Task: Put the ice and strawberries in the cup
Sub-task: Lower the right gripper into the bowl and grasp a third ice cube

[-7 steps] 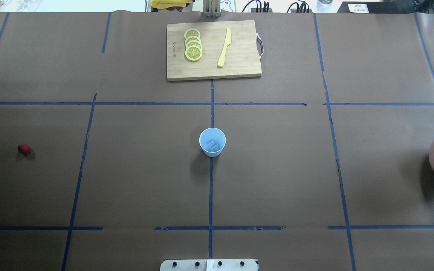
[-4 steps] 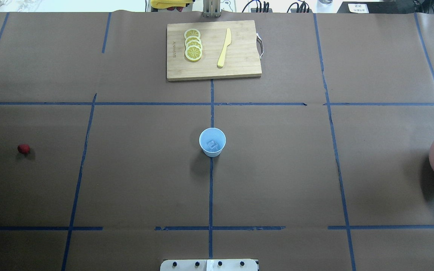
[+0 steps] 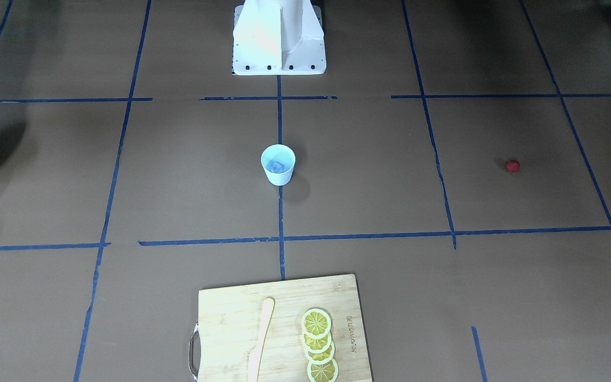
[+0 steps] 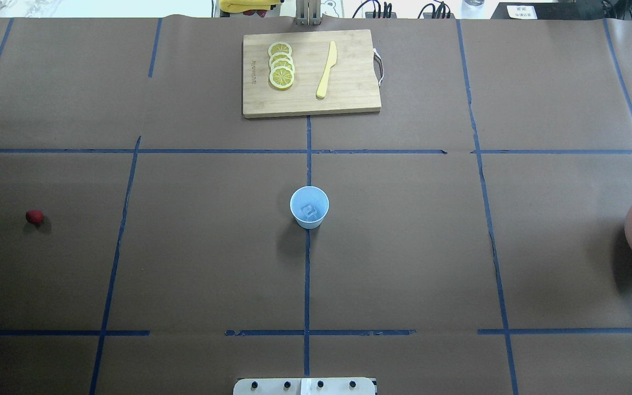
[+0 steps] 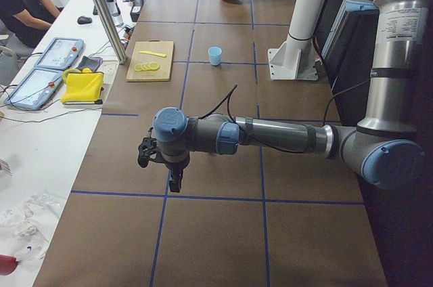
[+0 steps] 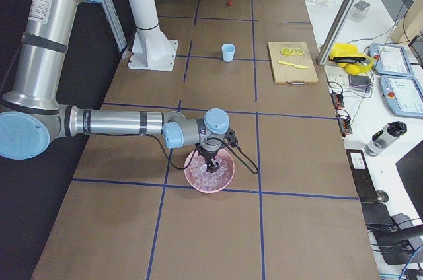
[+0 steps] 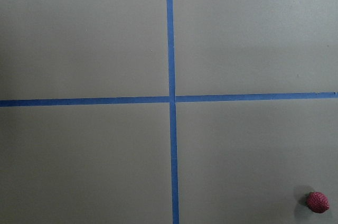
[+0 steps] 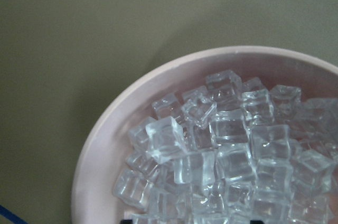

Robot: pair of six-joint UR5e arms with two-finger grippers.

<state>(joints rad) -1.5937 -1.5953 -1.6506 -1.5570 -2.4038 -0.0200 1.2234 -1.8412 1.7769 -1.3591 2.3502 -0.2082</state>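
The pale-blue cup stands upright at the table's middle with one ice cube inside. More ice fills the pink bowl at the table's right end. My right gripper hangs over that bowl, just above the cubes. Its dark fingertips peek in at the bottom edge of the right wrist view, set wide apart, so it is open. The red strawberry lies alone at the far left. My left gripper hovers above the table near it; whether it is open or shut I cannot tell.
A wooden cutting board at the far middle carries lemon slices and a yellow knife. The robot's white base stands at the near edge. Blue tape lines cross the brown table cover.
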